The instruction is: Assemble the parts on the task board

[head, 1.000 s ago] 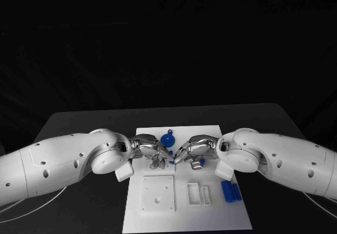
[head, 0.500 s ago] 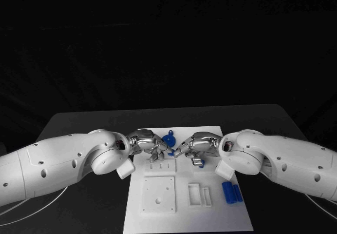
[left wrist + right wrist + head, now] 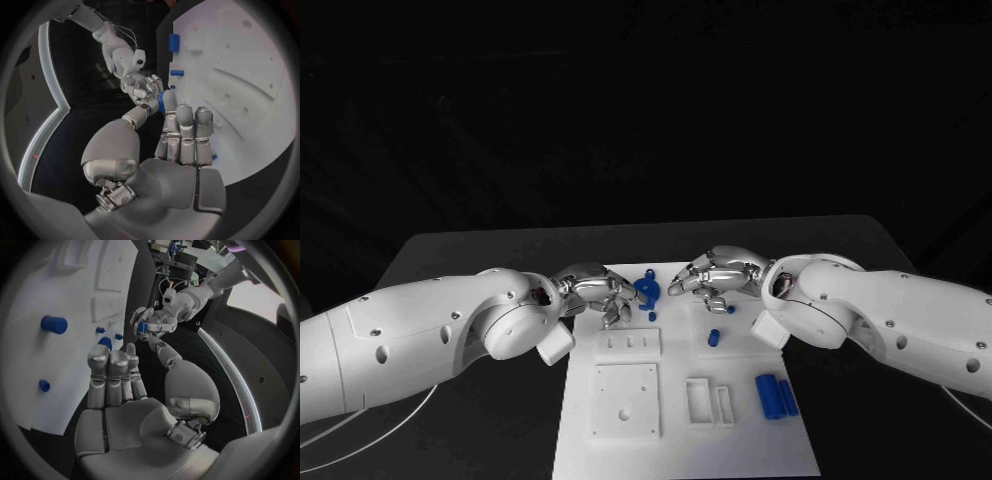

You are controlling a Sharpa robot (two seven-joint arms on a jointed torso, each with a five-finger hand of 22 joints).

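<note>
Head view: the white board (image 3: 733,440) lies in the lower middle of the frame, on the black table (image 3: 459,250). The left hand (image 3: 599,293) comes from the left and pinches a blue part (image 3: 646,288) near the board's upper edge; the left wrist view also shows blue between its thumb and fingers (image 3: 161,101). The right hand (image 3: 714,277) is just right of it, fingers curled inward, and nothing is seen in them. Below this hand a small blue peg (image 3: 714,337) stands on the board. Two blue cylinders (image 3: 775,393) lie side by side at the board's lower right.
</note>
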